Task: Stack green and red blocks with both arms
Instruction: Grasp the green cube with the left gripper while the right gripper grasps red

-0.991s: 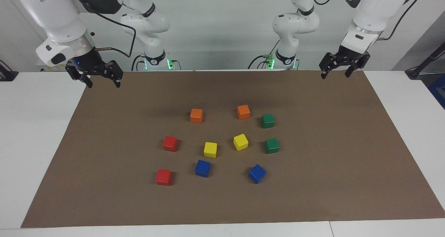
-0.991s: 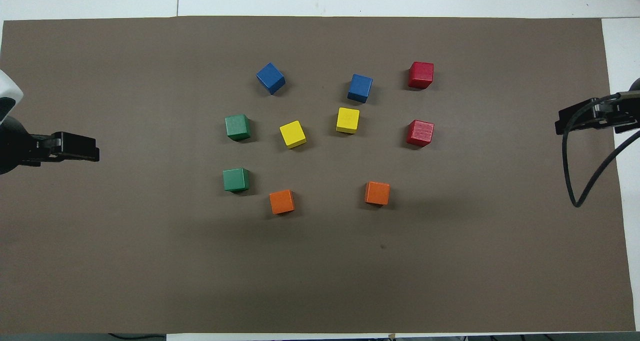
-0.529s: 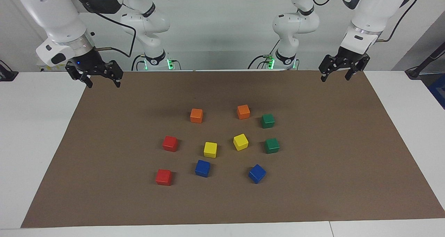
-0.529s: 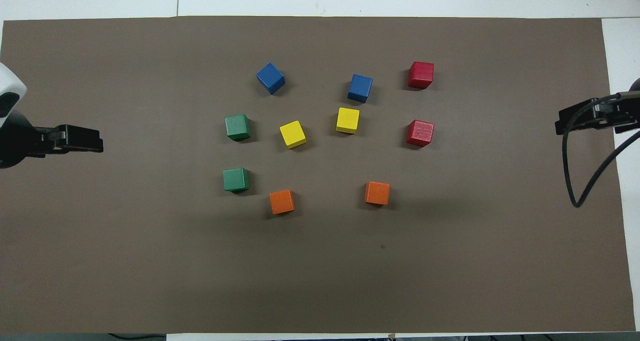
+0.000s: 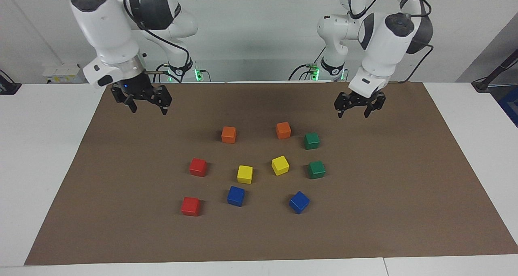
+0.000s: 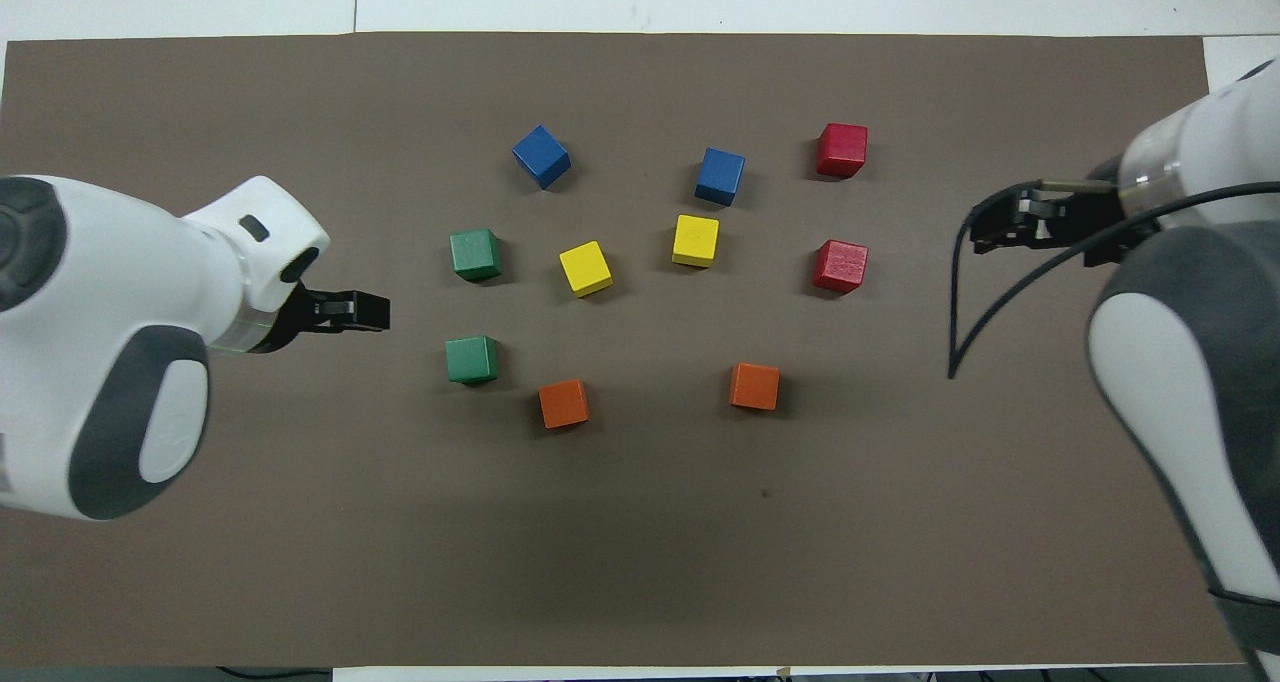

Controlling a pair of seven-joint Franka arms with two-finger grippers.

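Two green blocks lie apart on the brown mat toward the left arm's end: one (image 5: 311,141) (image 6: 472,359) nearer to the robots, one (image 5: 316,169) (image 6: 475,254) farther. Two red blocks lie apart toward the right arm's end: one (image 5: 198,167) (image 6: 840,266) nearer, one (image 5: 190,206) (image 6: 842,149) farther. No block is stacked. My left gripper (image 5: 353,113) (image 6: 352,312) is open and empty, raised over bare mat beside the green blocks. My right gripper (image 5: 147,109) (image 6: 1000,232) is open and empty, raised over bare mat beside the red blocks.
Two orange cubes (image 5: 228,134) (image 5: 283,130) lie nearest the robots. Two yellow cubes (image 5: 245,174) (image 5: 280,165) lie in the middle of the group, and two blue cubes (image 5: 236,196) (image 5: 299,202) farthest. The brown mat (image 5: 404,195) covers the white table.
Both arms have swung in from the mat's ends toward the blocks and lowered; the left gripper now hangs close to the green blocks, the right closer to the red ones. No block has moved.
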